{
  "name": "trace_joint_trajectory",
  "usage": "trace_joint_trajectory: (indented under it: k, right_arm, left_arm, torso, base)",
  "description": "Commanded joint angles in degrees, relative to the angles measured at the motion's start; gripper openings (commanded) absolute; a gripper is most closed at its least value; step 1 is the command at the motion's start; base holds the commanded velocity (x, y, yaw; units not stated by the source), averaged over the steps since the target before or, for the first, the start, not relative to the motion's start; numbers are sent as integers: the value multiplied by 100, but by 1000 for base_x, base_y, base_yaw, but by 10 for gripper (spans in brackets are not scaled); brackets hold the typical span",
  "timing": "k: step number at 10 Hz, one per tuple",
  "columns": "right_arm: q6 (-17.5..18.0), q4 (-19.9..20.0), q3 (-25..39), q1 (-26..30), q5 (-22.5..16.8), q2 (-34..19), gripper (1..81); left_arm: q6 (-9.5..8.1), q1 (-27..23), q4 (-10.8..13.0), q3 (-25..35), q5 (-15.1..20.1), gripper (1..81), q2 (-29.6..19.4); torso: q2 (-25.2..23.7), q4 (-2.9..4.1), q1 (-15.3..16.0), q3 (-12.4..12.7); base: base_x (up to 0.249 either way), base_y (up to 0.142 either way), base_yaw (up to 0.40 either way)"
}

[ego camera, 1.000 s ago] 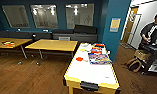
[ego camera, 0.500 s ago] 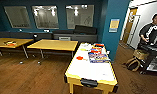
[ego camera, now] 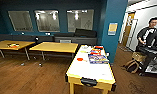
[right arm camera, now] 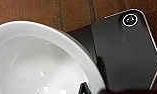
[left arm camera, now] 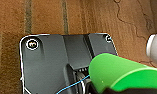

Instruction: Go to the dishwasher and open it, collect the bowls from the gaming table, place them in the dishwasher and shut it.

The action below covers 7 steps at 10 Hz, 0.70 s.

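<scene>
**Bowl run: bowls collected, by the look of it**

Closest in, a green bowl [left arm camera: 124,75] sits right up against the left wrist camera, over the wood floor [left arm camera: 69,17]. It looks carried, but I can't tell whether the left end effector is open or clamped on it. Same deal on the right: a white bowl [right arm camera: 39,60] looms large there, and I can't tell the right end effector's state either.

Just ahead is the gaming table [ego camera: 94,72] — the white surface with the yellow edge. A small flat red item [ego camera: 79,59] sits on it near the left edge, beside some colourful boxes [ego camera: 97,58]. Further back are two yellow tables [ego camera: 55,47], with a person [ego camera: 149,35] off to the right.

My read: the bowls are collected, and loading and closing the dishwasher are left — nothing here tells me how its door stands.
</scene>
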Motion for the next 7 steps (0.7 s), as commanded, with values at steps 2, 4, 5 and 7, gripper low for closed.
trace_joint_trajectory:
  k: [2,4,5,7]
  right_arm:
    - [-50,-141,22,274,-242,44,10]
    - [-50,-141,-118,274,-242,131,10]
    - [-50,-150,-180,265,-251,175,10]
    - [-59,-203,-285,247,-242,254,10]
  left_arm:
    - [25,-309,66,81,131,10,-98]
    - [25,-309,66,29,131,10,-71]
    - [25,-309,66,-7,131,10,-36]
    - [25,-292,66,-95,149,10,43]
  torso:
    - [-2,0,-2,0]
    - [-2,0,-6,2]
    - [-7,0,-13,2]
    - [-7,0,-11,2]
  base:
    - [-111,0,0]
    - [-38,0,0]
    - [0,0,0]
    - [0,0,0]
